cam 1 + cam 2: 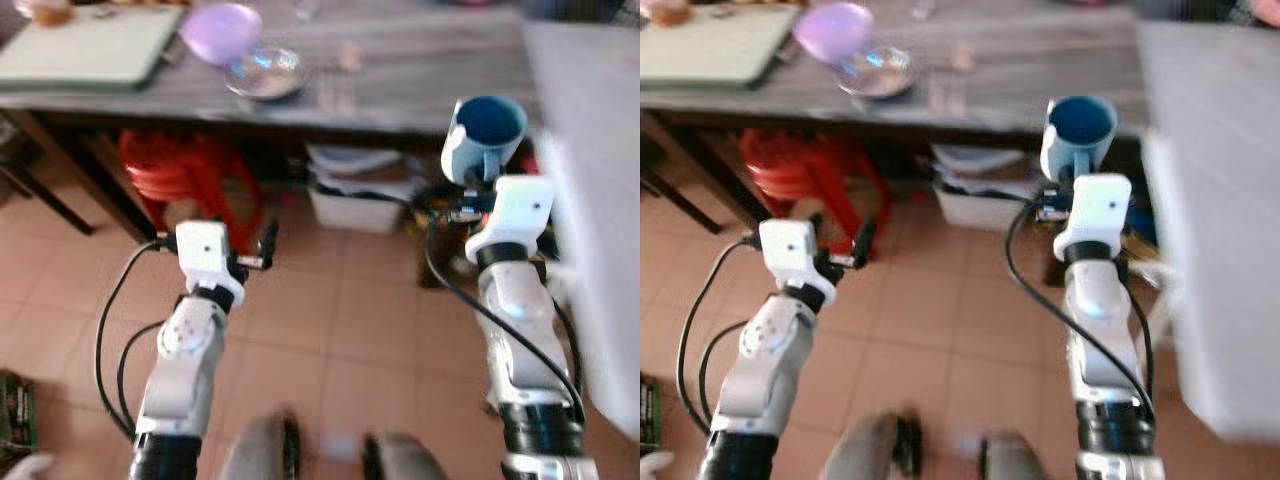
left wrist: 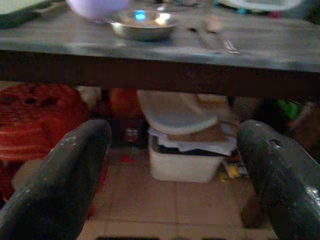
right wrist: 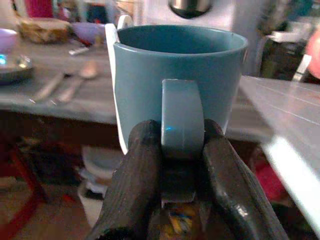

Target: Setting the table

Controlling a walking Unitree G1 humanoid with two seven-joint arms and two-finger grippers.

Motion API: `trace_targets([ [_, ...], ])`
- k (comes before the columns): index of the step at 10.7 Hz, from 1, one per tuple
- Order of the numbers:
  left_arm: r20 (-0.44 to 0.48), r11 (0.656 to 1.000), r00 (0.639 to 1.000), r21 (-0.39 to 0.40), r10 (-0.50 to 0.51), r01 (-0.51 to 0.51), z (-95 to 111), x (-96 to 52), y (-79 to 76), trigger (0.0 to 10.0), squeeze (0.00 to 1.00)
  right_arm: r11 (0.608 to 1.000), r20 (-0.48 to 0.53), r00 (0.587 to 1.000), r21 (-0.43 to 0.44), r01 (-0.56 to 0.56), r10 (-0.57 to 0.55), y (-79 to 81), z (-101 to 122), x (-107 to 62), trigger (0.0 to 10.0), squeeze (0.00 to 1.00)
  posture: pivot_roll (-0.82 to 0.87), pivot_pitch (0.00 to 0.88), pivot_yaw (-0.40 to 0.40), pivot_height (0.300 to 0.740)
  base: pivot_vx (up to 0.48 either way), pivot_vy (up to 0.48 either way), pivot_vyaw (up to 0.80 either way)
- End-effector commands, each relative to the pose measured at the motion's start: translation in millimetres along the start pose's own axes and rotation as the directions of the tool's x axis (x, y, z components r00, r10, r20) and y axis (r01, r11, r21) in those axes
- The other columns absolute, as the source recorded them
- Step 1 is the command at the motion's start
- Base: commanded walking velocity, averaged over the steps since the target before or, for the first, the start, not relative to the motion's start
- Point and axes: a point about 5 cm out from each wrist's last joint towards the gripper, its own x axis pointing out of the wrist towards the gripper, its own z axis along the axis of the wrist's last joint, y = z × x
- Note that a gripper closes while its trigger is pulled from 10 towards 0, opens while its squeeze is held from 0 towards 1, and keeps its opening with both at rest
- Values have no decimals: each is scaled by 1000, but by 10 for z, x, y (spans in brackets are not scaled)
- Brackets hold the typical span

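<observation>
We hold a blue mug by its handle, the right tool clamped on it with a black finger on each side. From the head views, the mug sits upright in the air before the grey wooden tabletop, over the tiled floor. Our left tool hangs lower with its fingers spread apart, holding nothing. On the tabletop we see a steel bowl touching a lilac bowl, beside a pale tray. The wrist views add cutlery lying near the steel bowl, and a white bin and a red stool under the tabletop.
</observation>
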Motion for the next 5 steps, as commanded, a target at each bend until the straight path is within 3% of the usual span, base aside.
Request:
trace_targets([
  [1,-8,1000,1000,5,14,-14,-17,-6,22,10000,0,1000,29,1000,-5,-7,8,10,58,0,10000,0,-45,174,73,740,439,0,0],
  [5,16,1000,1000,2,9,-9,17,1,-11,10000,0,999,72,997,-33,-25,27,42,143,8,10000,0,-44,164,71,740,434,0,0],
])
